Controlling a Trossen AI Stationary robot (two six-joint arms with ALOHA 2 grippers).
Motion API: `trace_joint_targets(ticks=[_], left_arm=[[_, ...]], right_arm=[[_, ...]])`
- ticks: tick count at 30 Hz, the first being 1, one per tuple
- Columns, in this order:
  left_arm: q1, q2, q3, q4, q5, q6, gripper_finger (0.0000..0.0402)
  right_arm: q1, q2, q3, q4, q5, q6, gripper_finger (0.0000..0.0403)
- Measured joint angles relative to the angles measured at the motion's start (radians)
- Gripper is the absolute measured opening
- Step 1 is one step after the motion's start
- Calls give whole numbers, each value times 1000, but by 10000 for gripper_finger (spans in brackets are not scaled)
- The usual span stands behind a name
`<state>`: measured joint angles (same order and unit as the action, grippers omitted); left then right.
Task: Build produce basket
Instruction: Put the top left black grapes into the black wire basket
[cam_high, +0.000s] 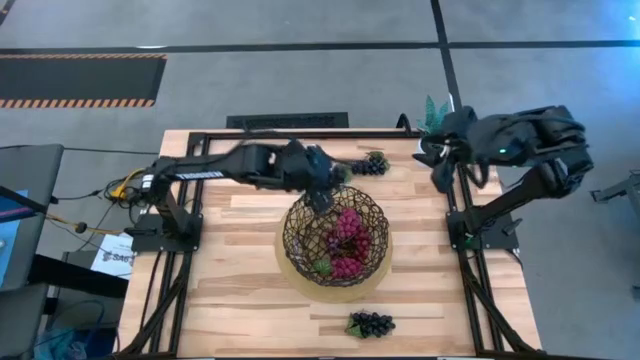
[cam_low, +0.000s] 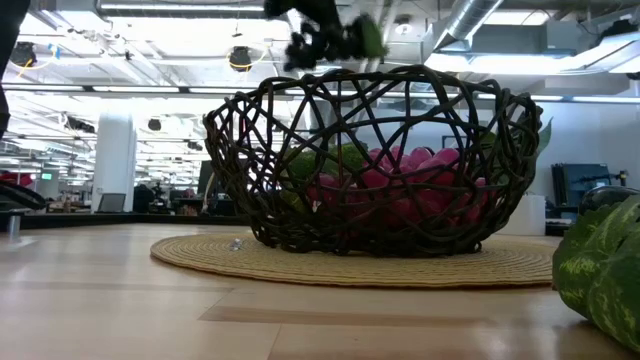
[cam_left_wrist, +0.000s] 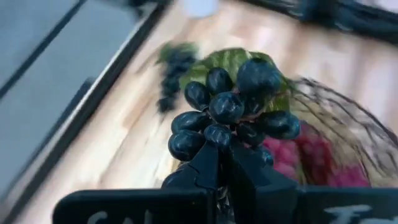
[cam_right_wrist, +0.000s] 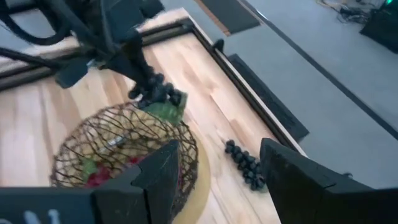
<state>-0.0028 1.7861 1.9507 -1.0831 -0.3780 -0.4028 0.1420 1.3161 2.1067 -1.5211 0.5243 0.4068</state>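
The left gripper (cam_left_wrist: 227, 158), pinched shut on a dark grape bunch (cam_left_wrist: 230, 109), hangs over the far rim of the woven basket (cam_high: 335, 240), apparently mid-delivery and needing only a release above the red bunches (cam_high: 347, 235), while the right gripper (cam_high: 447, 168) waits, spread.

Left arm extended, left gripper (cam_high: 322, 190) clamped on a dark grape bunch (cam_left_wrist: 230, 106) over the basket (cam_high: 300, 215) far rim. Right gripper (cam_right_wrist: 214, 165) spread, raised beside the basket.
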Motion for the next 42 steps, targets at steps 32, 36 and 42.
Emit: trace_joint_targets(ticks=[32,36,42], left_arm=[[14,264,-73,70,163,-271,0],[46,264,-73,78,196,-268,0],[59,283,-72,96,250,-262,0]], right_arm=[[-197,37,1,-50,-3,-105,239],[-197,37,1,-50,-3,-117,239],[-197,37,1,-50,-3,-119,239]])
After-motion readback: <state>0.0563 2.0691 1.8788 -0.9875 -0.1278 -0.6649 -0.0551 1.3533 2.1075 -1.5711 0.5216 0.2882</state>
